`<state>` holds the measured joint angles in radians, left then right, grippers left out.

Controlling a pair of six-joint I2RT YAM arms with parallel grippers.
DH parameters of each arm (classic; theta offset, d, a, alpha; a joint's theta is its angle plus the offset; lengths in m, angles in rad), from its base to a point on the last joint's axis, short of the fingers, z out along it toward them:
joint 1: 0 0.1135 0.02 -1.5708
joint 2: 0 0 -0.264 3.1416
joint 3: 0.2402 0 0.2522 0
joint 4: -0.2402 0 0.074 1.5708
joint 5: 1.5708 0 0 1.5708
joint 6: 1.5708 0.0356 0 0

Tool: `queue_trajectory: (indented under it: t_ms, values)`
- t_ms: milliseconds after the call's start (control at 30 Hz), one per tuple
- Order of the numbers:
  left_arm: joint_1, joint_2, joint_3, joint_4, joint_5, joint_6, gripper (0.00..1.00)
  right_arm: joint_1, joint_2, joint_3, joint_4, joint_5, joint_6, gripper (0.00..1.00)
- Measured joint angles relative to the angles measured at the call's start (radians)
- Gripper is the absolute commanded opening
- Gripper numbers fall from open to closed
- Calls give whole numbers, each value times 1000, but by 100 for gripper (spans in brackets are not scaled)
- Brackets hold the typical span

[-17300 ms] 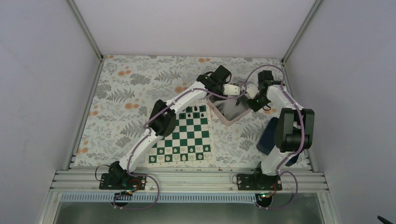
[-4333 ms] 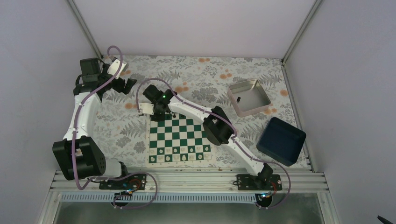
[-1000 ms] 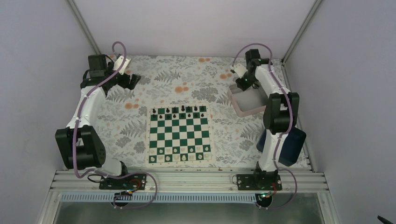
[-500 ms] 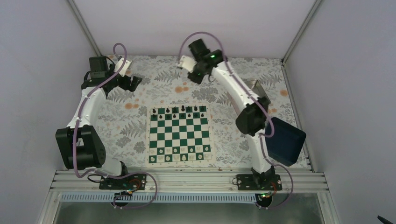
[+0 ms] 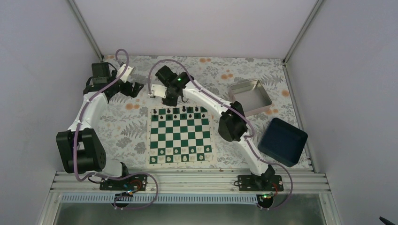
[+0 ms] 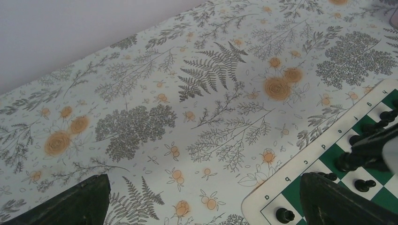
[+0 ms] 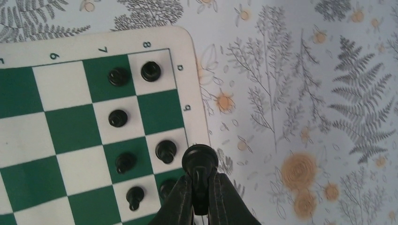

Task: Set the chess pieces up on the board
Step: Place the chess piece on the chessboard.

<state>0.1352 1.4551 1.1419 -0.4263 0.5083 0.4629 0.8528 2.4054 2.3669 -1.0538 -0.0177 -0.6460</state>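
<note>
Right arm [image 5: 206,97] swung over to board [image 5: 181,136] edge, fingers [image 7: 180,199] pinching black piece [image 7: 200,159]

Illumination is bright, even and diffuse. Shadows on the counter [image 5: 117,126] beside the board [image 5: 179,136] are faint and soft-edged. In the wrist views the board is sharp; the left end effector fingers [image 6: 338,199] are dark and blurred.

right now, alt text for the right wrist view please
The right gripper is shut on a black chess piece at the edge of the green and white board. Several other black pieces stand on nearby squares; floral cloth fills the right.
</note>
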Motion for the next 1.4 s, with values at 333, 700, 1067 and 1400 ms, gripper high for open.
queue_trajectory:
  t_ms: [333,700,1067,1400]
  values:
    - [0,-18,-30,28,-11,0,99,43,86,0,57,-16,-13,3]
    - [0,-34,-41,39,-23,0,99,59,132,0,85,-26,-19,3]
    - [1,-37,-61,47,-21,0,99,59,169,0,89,-25,-27,4]
    - [3,-37,-61,47,-11,3,99,61,169,0,89,-22,-35,10]
